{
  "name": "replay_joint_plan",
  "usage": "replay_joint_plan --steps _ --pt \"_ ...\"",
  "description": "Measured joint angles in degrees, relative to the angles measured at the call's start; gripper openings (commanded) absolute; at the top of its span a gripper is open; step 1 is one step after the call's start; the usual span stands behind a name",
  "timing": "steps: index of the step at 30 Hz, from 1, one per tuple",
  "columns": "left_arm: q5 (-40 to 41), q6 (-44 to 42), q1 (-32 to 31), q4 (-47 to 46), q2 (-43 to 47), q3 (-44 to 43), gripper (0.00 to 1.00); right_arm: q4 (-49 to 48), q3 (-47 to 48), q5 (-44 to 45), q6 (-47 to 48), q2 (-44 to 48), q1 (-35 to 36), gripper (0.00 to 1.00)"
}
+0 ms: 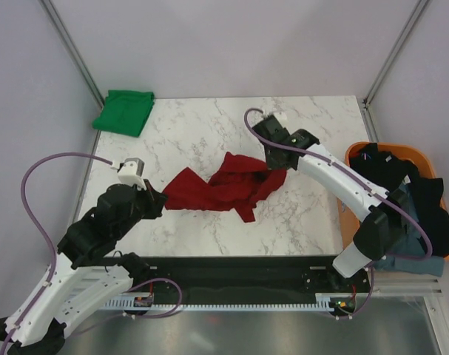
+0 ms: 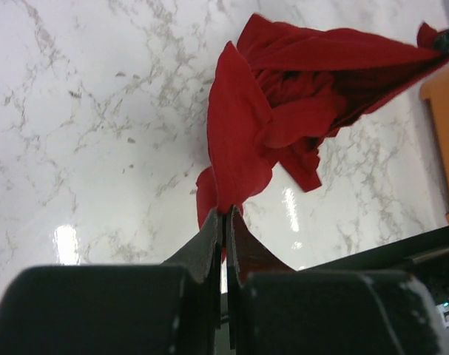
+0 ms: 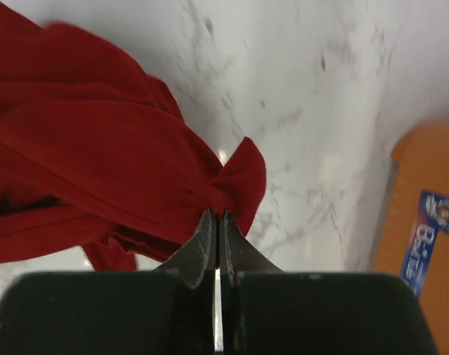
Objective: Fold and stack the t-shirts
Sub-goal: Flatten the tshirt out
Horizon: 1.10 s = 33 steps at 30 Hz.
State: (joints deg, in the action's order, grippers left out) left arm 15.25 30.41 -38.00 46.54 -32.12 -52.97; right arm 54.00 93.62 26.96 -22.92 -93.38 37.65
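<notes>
The left gripper (image 1: 159, 200) and right gripper (image 1: 275, 164) are pinching thin bunched edges at the eight and two o'clock ends of the dark red t-shirt (image 1: 223, 186), which is lying crumpled mid-way across the table (image 1: 202, 133), so any hard pull is risking a slip.

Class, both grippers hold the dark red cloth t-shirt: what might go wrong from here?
1. The left gripper and right gripper each pinch only a small tuck of the dark red cloth t-shirt; pulling apart may slip it free.
2. The cloth between is bunched and twisted, so it may lie creased.
</notes>
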Motion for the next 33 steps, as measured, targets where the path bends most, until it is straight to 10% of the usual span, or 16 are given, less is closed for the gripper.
replay_joint_plan --steps 7,21,33 --pt "3.2 -0.8 0.0 6.4 0.9 -3.0 0.02 -0.1 -20.7 -3.4 -5.0 5.5 -10.7 0.00" --pt "13.3 -11.7 0.0 7.2 -6.1 -46.2 0.02 7.2 4.2 -4.2 -4.9 19.3 -14.3 0.00" --pt "10.0 -9.5 0.0 7.0 3.3 -12.6 0.02 0.2 -33.1 -9.7 -7.5 25.4 -14.3 0.08"
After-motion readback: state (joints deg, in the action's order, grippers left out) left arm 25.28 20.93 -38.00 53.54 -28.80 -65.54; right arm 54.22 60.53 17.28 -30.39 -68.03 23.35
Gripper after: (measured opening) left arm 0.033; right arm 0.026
